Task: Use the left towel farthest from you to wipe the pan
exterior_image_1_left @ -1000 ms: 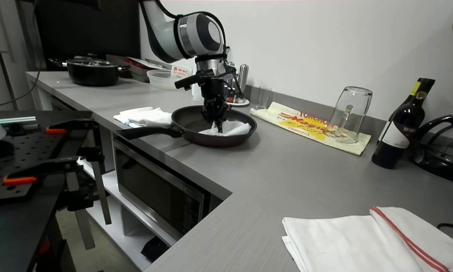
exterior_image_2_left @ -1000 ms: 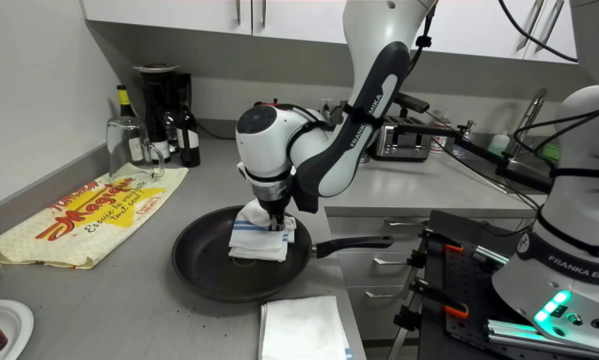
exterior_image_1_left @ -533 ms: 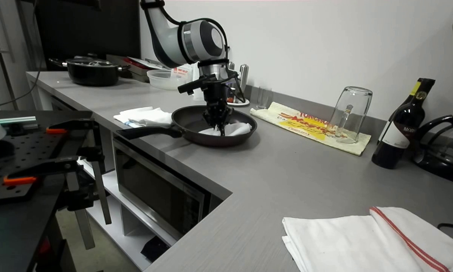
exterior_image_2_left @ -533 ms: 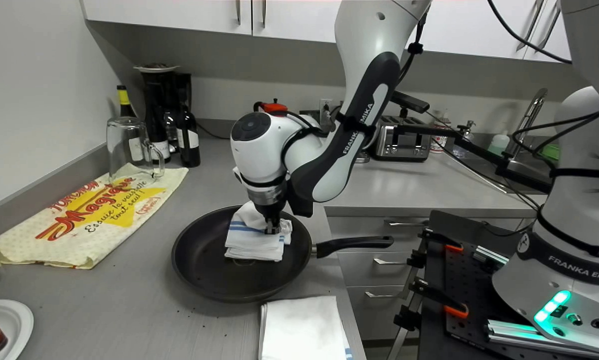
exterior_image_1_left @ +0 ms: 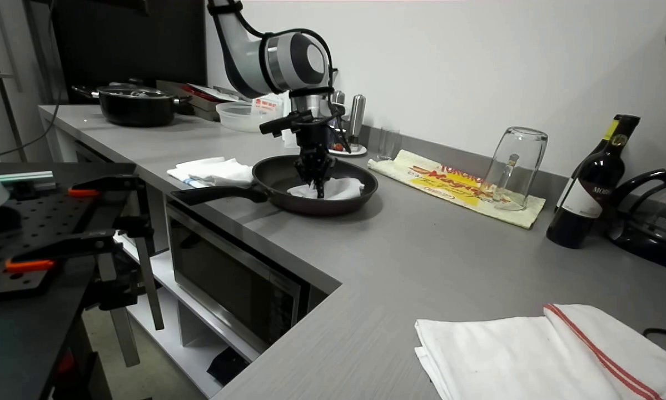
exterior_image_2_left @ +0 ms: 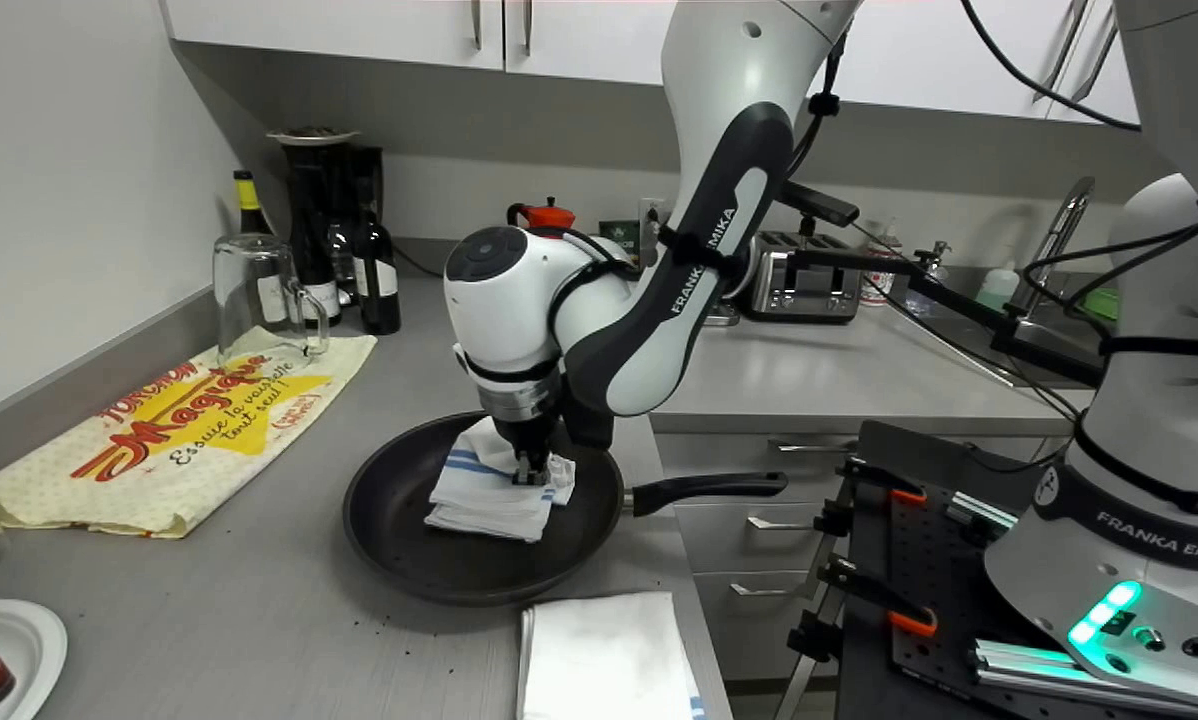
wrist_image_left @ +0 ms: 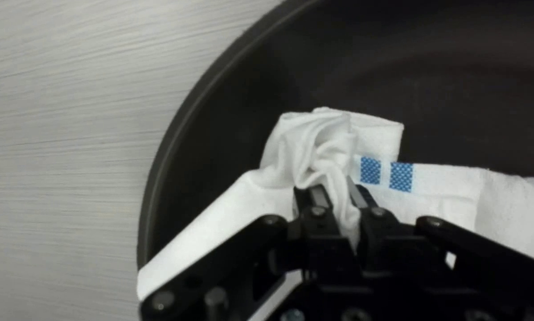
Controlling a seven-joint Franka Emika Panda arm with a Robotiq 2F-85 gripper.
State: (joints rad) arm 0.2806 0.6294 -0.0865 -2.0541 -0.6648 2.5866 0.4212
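White towel [exterior_image_2_left: 481,502] in pan [exterior_image_2_left: 409,545], cloth [exterior_image_2_left: 184,435] seemingly "Magique"

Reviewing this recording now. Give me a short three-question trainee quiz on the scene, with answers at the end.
1. True or false: the gripper is open and holds nothing.
2. What stands on the printed cloth? A, toaster; B, glass mug; C, lidded pot.
3. Fill in: the folded towel at the lower right corner of an exterior view has ____ stripes.
Key: 1, false, it is shut on the blue-striped towel in the pan; 2, B; 3, red.
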